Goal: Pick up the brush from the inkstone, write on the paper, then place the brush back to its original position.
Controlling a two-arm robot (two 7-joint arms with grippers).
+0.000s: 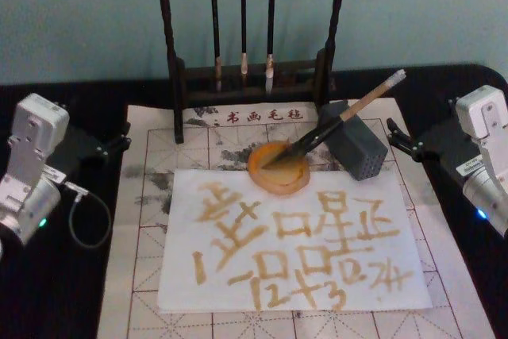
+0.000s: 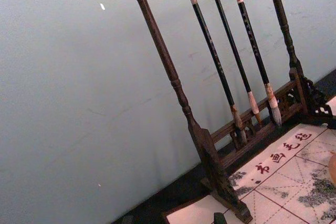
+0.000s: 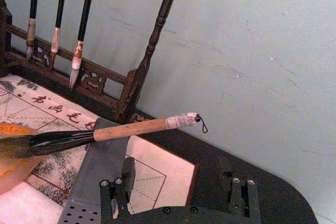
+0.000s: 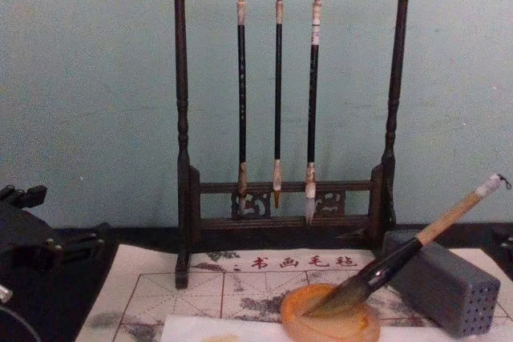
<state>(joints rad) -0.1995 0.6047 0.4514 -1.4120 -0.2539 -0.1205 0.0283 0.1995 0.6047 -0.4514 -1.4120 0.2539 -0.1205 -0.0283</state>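
- Both arms stand off as the brush lies at rest. Its dark tuft sits in the orange inkstone and its bamboo handle leans across the grey block just beside the dish.
- The left gripper waits at the mat's left edge, fingers apart and holding nothing. The right gripper waits at the right edge, near the capped end of the handle, jaws spread and empty.
- The paper lies in front of the inkstone, its far edge touching the dish, and amber strokes cover it.
- We judge this to be a rest point. Either the writing is done and the brush is home, or a fresh pick-up has not begun.
- If a pick-up follows, we judge the right gripper the likelier arm. It would need to close on the bare handle above the block and lift without dragging the dish.
- We cannot make out what the strokes spell or how wet the tuft is. The head view cuts off the top of the brush rack, and the chest view crops most of the paper.
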